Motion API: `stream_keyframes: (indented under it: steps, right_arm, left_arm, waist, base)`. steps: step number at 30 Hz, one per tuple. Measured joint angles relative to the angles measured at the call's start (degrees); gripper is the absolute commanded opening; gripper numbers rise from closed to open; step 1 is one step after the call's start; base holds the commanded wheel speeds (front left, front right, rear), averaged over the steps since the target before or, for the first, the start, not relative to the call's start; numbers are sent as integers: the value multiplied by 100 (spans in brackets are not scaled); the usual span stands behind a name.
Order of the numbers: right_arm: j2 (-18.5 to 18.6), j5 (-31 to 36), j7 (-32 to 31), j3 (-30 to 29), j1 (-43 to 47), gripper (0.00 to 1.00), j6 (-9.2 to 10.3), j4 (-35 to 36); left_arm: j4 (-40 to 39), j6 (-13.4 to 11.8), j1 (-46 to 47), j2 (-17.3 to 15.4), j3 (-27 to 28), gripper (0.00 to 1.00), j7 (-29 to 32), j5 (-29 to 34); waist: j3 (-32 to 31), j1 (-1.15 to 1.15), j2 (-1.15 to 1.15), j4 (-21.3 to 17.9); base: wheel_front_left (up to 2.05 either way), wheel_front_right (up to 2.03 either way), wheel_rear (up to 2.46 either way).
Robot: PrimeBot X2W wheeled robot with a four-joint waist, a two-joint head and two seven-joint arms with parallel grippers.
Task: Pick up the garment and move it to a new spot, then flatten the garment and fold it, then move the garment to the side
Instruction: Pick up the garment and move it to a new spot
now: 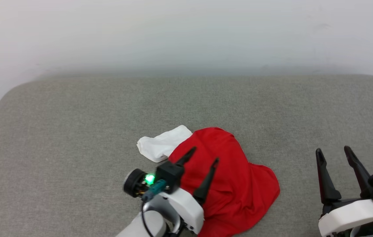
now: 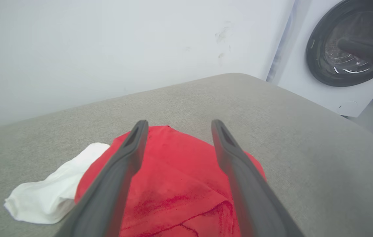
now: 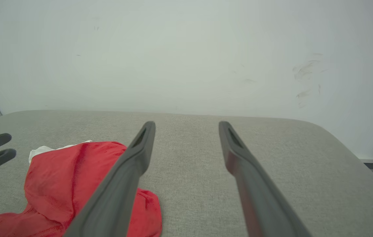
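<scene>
The garment [image 1: 232, 171] lies in a crumpled red heap on the grey cushion, one white sleeve [image 1: 161, 143] sticking out at its far left. My left gripper [image 1: 206, 154] hovers over the heap with its jaws open and nothing between them; the left wrist view shows red cloth [image 2: 176, 184] below the spread fingers. My right gripper [image 1: 334, 151] stands open above bare cushion, right of the garment [image 3: 61, 177], and holds nothing. The lettering and trim are hidden in the folds.
The grey cushioned surface [image 1: 74, 138] runs to a pale wall [image 1: 186, 33] behind, with rounded far corners. A white washing machine [image 2: 341, 56] with a dark round door stands past the cushion's right end.
</scene>
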State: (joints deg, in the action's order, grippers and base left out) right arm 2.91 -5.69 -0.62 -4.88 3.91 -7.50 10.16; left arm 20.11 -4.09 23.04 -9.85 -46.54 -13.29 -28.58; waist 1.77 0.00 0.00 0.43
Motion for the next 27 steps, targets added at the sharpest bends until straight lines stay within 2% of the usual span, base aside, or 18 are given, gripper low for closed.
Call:
stream_keyframes:
  steps: [6,12,18,27]
  right_arm:
    - [0,1,-51,70,141,100,0,-40]
    - [0,-31,-71,68,259,100,0,-71]
    - [0,-40,-101,97,360,100,0,-101]
    - [0,-40,-148,138,430,100,0,-96]
  left_arm:
    - [-315,-452,-332,-276,675,100,-152,-83]
    - [-677,-759,-816,-605,1410,100,-163,-63]
    - [-936,-825,-1344,-891,2023,100,-175,68]
    - [-1047,-652,-1726,-1114,2412,100,-178,14]
  waist:
    - [-224,0,0,102]
    - [-371,0,0,176]
    - [-484,0,0,219]
    - [-548,0,0,207]
  base:
    - [0,0,0]
    - [0,0,0]
    - [0,0,0]
    - [0,0,0]
